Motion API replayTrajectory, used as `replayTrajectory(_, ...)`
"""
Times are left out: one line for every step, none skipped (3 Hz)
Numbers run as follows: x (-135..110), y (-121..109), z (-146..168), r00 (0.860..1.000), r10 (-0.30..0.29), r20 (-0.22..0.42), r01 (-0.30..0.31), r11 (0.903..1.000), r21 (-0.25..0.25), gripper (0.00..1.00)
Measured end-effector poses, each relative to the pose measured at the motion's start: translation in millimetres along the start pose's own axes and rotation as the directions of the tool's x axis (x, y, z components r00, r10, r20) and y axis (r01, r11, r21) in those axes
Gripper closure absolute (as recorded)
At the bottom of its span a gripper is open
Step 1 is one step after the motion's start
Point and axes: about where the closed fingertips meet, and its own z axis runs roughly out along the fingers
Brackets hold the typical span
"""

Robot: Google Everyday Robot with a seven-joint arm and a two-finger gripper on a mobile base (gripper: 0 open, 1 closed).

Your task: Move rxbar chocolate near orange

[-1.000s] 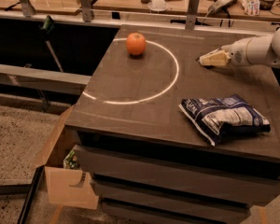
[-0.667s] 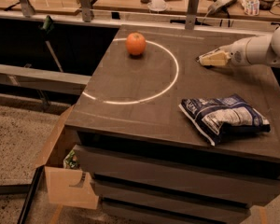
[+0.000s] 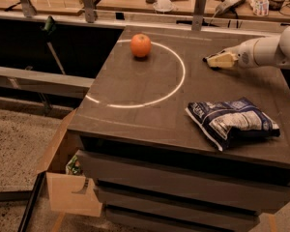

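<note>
Presently, inspection found the task unfinished, as far as the view allowed a judgement. The orange sat near the far edge of the table, toward the far left corner, resting on the far part of a white ring marked on the surface. The pincer hovered low over the table close to the right edge, toward the far right corner, at the end of a pale arm reaching in from the right. It was well apart from the orange, with the ring's right side lying between them.

The pincer was closed, but whether it was gripping anything could not be told from this view.

The chocolate bar itself could not be made out anywhere on the bare surface. By judgement, it was either under the pincer's tip or already taken up in it, since nothing resembling a small dark wrapper lay elsewhere on the table. That point is recorded as unconfirmed.

A blue-and-white chip bag lay crumpled near the near right corner, clear of both pincer and orange, and plays no part in the task.

Assessment: at best the pick-up stage was in hand. The carry across the table toward the far left corner, and the setting down beside the orange, were not yet done.
</note>
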Motion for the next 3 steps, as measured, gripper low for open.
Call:
replayTrajectory(-8.0, 19.8, 9.8, 1.000, -0.025, 0.000, 0.025, 0.9983, -0.053, 1.00)
replayTrajectory(-8.7, 19.7, 9.4, 1.000, -0.025, 0.000, 0.025, 0.9983, -0.053, 1.00)
replayTrajectory(-8.7, 19.8, 9.4, 1.000, -0.025, 0.001, 0.025, 0.9983, -0.053, 1.00)
